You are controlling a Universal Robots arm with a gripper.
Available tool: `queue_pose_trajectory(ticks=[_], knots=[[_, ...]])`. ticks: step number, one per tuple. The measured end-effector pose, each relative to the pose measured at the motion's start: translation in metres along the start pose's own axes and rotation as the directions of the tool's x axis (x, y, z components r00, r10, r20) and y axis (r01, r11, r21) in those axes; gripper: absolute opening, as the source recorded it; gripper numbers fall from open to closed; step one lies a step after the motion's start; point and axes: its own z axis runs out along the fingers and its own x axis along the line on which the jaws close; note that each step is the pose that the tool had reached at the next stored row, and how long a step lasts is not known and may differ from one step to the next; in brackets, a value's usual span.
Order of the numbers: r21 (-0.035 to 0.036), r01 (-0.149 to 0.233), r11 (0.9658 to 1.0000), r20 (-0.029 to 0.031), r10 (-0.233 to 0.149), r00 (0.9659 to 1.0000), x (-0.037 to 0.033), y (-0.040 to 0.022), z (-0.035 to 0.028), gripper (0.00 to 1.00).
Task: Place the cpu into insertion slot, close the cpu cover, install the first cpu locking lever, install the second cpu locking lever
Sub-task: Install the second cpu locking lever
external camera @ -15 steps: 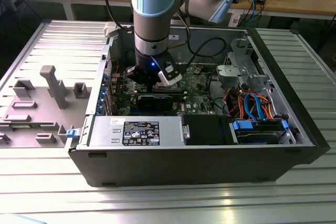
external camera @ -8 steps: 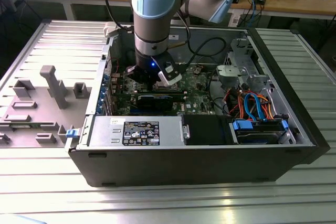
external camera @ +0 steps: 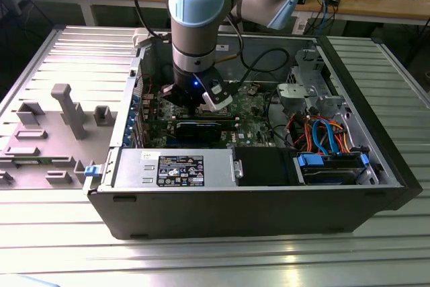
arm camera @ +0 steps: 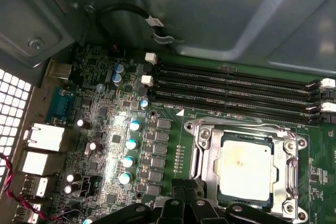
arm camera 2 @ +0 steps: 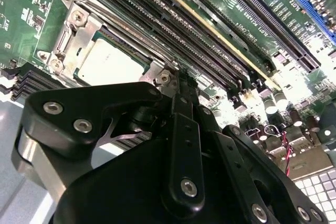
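The cpu [arm camera: 245, 168] lay seated in the slot [arm camera: 286, 145], beside the memory slots [arm camera: 236, 90], with the cover [arm camera: 205, 145] apparently folded down around it, though that was hard to confirm. The gripper [arm camera 2: 176, 77] hovered at the socket's edge, its fingers drawn together and seemingly holding nothing. The chip looked light, stiff and fragile; the thin springy levers beside the cover seemed best pressed at their ends.

The gripper [arm camera 2: 176, 85] body hides the 6 o'clock edge of the cpu cover [arm camera 2: 86, 27]. In the exterior view, the arm hides the socket.
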Motion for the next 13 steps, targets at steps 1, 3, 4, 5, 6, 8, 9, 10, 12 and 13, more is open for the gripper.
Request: queue_pose_trajectory(ticks=[1, 3, 4, 5, 6, 8, 9, 10, 12, 13], knots=[[-0.0002, 0.000, 1.0000, 0.0000, 0.000, 1.0000, 0.0000, -0.0003, 0.0000, 0.11], [0.0002, 0.000, 1.0000, 0.0001, 0.000, 1.0000, 0.0001, -0.0005, -0.0003, 0.11], [0.0012, 0.000, 1.0000, 0.0001, 0.000, 1.0000, 0.0001, -0.0007, -0.0011, 0.11], [0.0021, 0.000, 1.0000, 0.0000, 0.000, 1.0000, 0.0002, -0.0008, -0.0018, 0.11], [0.0040, 0.000, 1.0000, -0.0006, 0.000, 1.0000, 0.0003, -0.0010, -0.0031, 0.11], [0.0046, 0.000, 1.0000, -0.0003, 0.000, 1.0000, 0.0003, -0.0017, -0.0039, 0.11], [0.0051, 0.000, 1.0000, -0.0002, 0.000, 1.0000, 0.0003, -0.0018, -0.0039, 0.11], [0.0053, 0.000, 1.0000, -0.0004, 0.000, 1.0000, 0.0003, -0.0018, -0.0039, 0.11], [0.0048, 0.000, 1.0000, -0.0007, 0.000, 1.0000, 0.0003, -0.0021, -0.0031, 0.11], [0.0014, 0.000, 1.0000, -0.0005, 0.000, 1.0000, 0.0003, -0.0023, -0.0021, 0.11]])
